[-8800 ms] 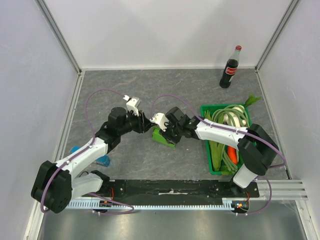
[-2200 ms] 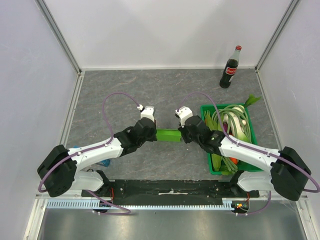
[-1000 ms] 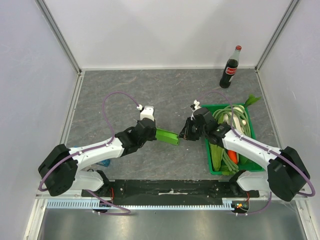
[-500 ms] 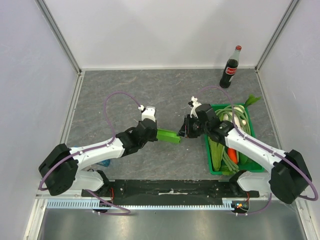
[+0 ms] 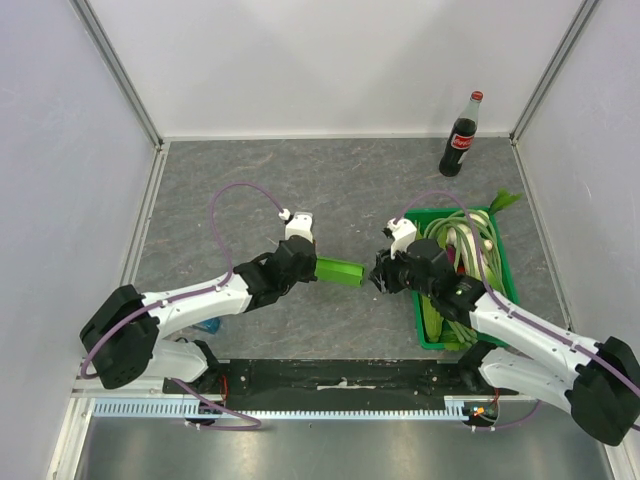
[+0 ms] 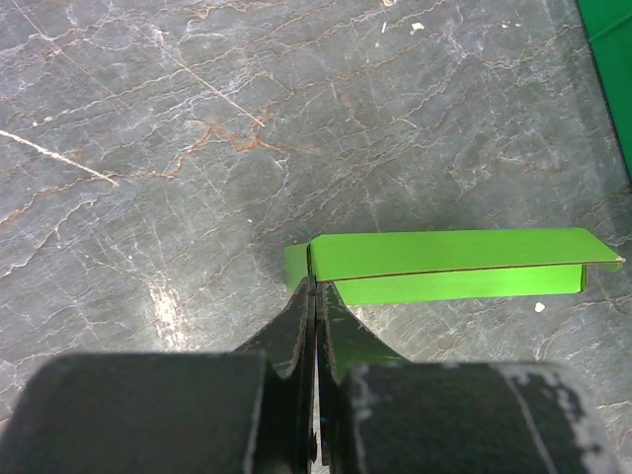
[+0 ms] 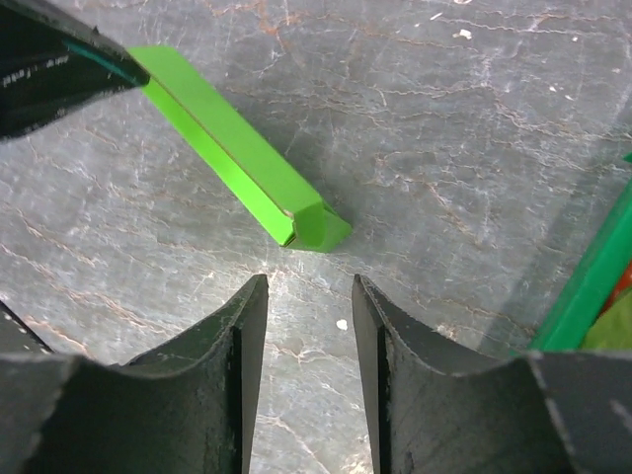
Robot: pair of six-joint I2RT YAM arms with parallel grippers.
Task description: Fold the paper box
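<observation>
Paper box (image 6: 454,257) has one end clamped in the left pincer (image 6: 316,292), the other end just ahead of the parted, empty right pincer (image 7: 309,286).

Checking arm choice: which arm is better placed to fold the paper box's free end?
Probably right: right gripper open, facing that end; left gripper shut on the paper box, anchoring it.

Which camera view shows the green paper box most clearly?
The left wrist view: the paper box fills the middle, with its full length and folds visible. The right wrist view shows it slanted, one end out of sight. The top view shows a small green strip.
</observation>
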